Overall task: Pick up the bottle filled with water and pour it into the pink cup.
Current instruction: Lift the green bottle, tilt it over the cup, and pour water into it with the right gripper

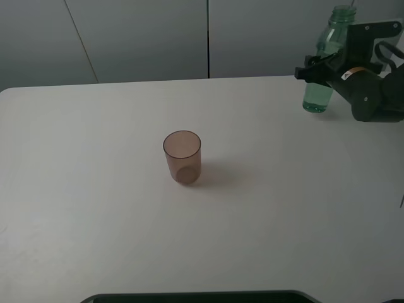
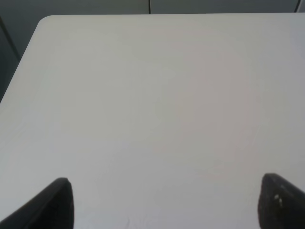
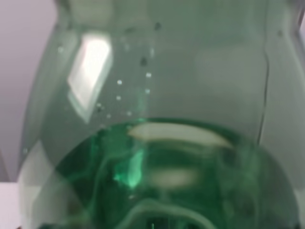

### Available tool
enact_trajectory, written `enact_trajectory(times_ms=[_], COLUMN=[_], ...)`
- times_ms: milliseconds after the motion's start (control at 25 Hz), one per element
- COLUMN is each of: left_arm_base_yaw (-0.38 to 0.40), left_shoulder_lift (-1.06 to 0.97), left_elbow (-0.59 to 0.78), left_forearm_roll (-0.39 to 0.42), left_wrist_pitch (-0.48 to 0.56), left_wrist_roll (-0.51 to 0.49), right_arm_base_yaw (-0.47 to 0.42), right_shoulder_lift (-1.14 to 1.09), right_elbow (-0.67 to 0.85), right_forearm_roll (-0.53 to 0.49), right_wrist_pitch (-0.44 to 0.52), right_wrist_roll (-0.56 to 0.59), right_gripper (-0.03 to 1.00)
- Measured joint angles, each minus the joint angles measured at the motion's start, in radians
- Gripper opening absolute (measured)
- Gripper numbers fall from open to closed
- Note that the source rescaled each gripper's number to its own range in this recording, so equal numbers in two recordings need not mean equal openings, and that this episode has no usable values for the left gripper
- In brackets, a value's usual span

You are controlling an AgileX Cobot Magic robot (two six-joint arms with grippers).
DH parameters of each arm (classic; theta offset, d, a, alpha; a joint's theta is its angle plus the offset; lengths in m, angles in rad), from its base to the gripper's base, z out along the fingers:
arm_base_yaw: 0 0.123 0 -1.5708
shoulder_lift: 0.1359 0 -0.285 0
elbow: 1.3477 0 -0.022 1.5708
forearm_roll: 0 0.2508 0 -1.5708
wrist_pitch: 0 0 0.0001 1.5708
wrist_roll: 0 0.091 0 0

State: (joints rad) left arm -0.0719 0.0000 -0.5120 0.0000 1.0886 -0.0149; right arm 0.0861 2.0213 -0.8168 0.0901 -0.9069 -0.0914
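A grey wall (image 1: 139, 38) stands behind a plain white bench (image 1: 95, 240). At the upper right of the frame the bottle (image 1: 320, 88) stands straight up, with its open mouth at the top. The right end effector (image 1: 314, 71) is pressed on the bottle's middle, pinching it. We cannot tell if the bottle's foot touches the bench.

The pink cup (image 1: 182, 158) stands upright in the middle of the frame. It is well apart from the bottle, down and to the left of it. So we think the bottle must go that way, then tip its mouth over the cup. The right arm is nearer, since it has the bottle.

The left end effector (image 2: 164, 205) is spread wide over bare bench and holds nothing.

We see no label on the bottle or the cup. A small yellow and white sticker (image 1: 353, 74) on the right arm is too small to read.
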Motion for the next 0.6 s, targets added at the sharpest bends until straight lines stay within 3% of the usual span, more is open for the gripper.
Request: enact_trajectory(times_ms=[600], left_arm_base_yaw=[0.0], left_shoulder_lift=[0.0], left_elbow=[0.0], left_forearm_roll=[0.0], left_wrist_pitch=[0.0], left_wrist_roll=[0.0], right_arm_base_yaw=[0.156], right_shoulder_lift=[-0.394], right_elbow=[0.203], right_forearm_roll=[-0.007], right_wrist_pitch=[-0.007], right_wrist_roll=[-0.032], right_gripper=[0.0])
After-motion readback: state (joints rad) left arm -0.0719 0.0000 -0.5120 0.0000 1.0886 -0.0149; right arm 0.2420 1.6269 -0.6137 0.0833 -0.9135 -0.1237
